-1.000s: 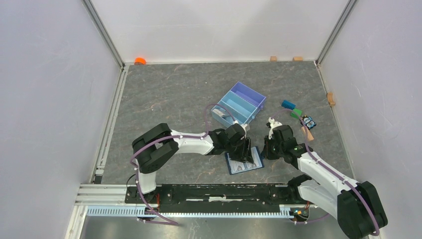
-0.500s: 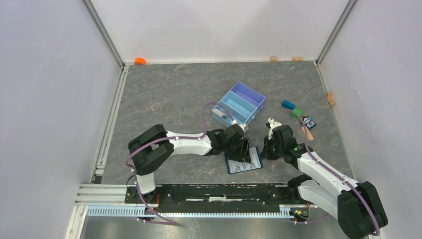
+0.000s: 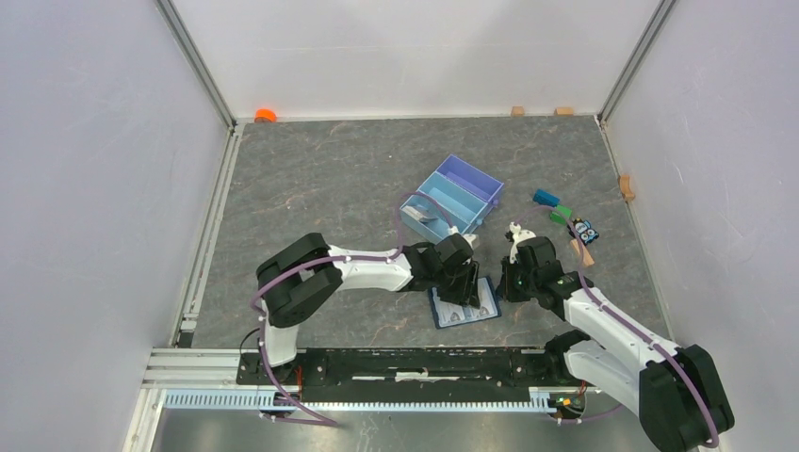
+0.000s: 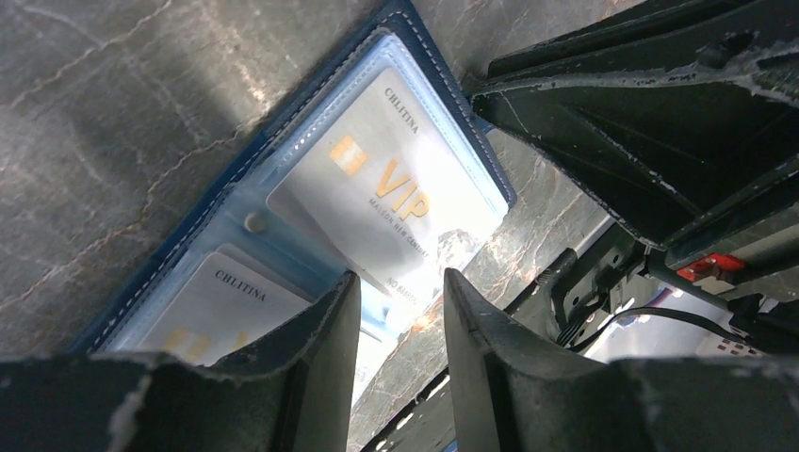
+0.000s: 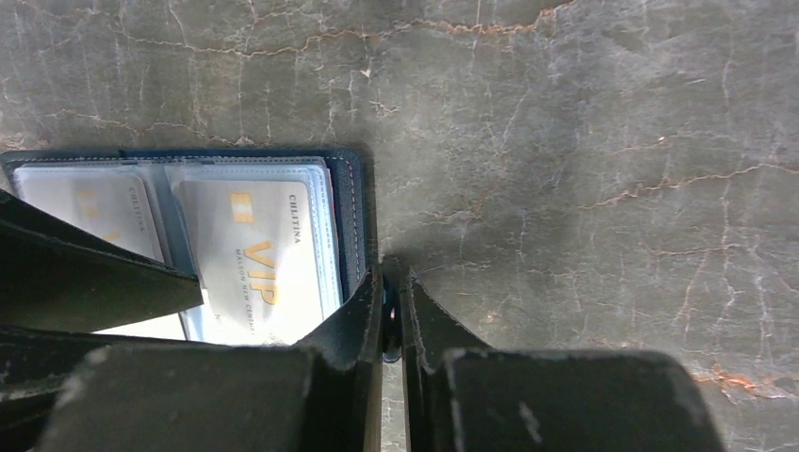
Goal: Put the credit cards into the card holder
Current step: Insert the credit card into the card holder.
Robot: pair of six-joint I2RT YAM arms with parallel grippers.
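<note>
The dark navy card holder lies open on the table, also in the left wrist view and the right wrist view. Two pale credit cards with gold "VIP" print sit in its clear pockets, one right before my fingers, one beside it; both show in the right wrist view. My left gripper hovers over the holder's near edge, jaws a little apart and empty. My right gripper is shut on the holder's right edge. Another card lies in the tray.
A light-blue and purple tray stands behind the grippers. Small coloured blocks lie to the right of it. An orange object and wooden blocks sit by the back wall. Walls close in on both sides.
My left gripper has shifted slightly right over the card holder, which has turned a little. The right gripper has stayed at the holder's edge.
</note>
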